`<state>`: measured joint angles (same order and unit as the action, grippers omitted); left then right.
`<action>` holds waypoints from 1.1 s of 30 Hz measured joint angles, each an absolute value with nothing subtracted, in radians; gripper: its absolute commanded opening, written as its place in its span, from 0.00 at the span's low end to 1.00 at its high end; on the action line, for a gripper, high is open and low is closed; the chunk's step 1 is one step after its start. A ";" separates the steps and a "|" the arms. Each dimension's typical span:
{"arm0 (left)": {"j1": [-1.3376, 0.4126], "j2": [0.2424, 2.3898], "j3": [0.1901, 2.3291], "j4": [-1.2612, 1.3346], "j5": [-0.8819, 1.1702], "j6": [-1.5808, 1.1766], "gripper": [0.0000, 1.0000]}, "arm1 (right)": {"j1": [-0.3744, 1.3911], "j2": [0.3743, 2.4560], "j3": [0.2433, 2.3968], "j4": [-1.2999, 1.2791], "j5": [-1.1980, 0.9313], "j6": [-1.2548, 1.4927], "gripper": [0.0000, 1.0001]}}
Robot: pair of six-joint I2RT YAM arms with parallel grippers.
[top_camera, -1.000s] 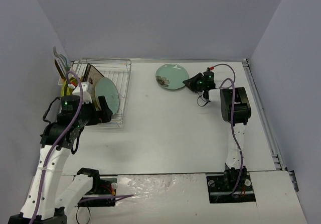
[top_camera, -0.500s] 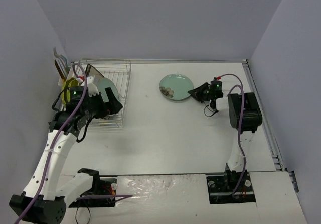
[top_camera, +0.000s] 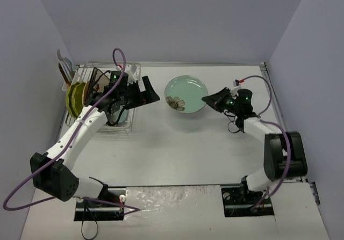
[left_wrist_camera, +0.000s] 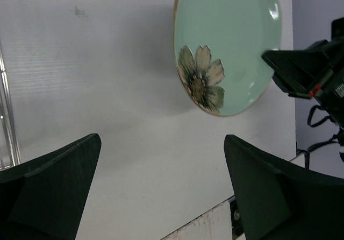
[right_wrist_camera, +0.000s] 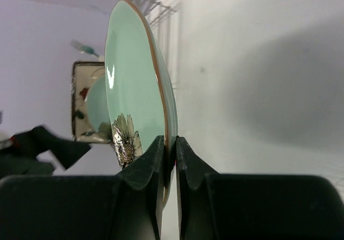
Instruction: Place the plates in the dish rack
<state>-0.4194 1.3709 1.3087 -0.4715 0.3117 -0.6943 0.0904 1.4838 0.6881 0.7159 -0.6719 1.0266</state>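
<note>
White surface (top_camera: 177, 143) below; right fingers (right_wrist_camera: 152, 167) are pinching the teal plate (top_camera: 185, 92).
Left fingers (left_wrist_camera: 59, 178) are gaping empty; that thin rim pinch is risking slippage.

A white table (top_camera: 177, 143) sits enclosed by pale lilac walls (top_camera: 172, 19), with a few utensil handles (top_camera: 64, 62) standing up at its far left corner.

The right claw (right_wrist_camera: 169, 145) pinches the rim of a teal plate (right_wrist_camera: 129, 78).

Pale lavender walls (top_camera: 161, 19) enclose a white tabletop (top_camera: 183, 148).
</note>
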 measured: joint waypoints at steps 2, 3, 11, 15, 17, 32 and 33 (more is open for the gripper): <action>-0.425 1.417 1.324 -0.452 0.320 -0.715 0.97 | 0.094 1.407 0.679 0.708 -0.693 1.027 0.00; -0.430 1.434 1.329 -0.442 0.326 -0.726 0.97 | 0.094 1.374 0.677 0.704 -0.703 1.028 0.00; -0.494 1.494 1.352 -0.339 0.387 -0.803 0.92 | 0.100 1.231 0.661 0.689 -0.772 1.052 0.00; -0.512 1.496 1.352 -0.290 0.416 -0.835 0.70 | 0.100 1.212 0.645 0.681 -0.788 1.063 0.00; -0.515 1.496 1.351 -0.263 0.425 -0.855 0.53 | 0.100 1.203 0.636 0.670 -0.791 1.066 0.00; -0.512 1.460 1.295 -0.172 0.470 -0.920 0.00 | 0.097 1.191 0.600 0.659 -0.795 1.089 0.29; -0.512 1.457 1.295 -0.177 0.471 -0.916 0.00 | 0.097 1.189 0.600 0.659 -0.798 1.083 0.39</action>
<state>-0.5123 1.4566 1.2953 -0.1773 0.4708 -0.9163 0.0973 1.1892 0.6002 0.6593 -0.7976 1.0833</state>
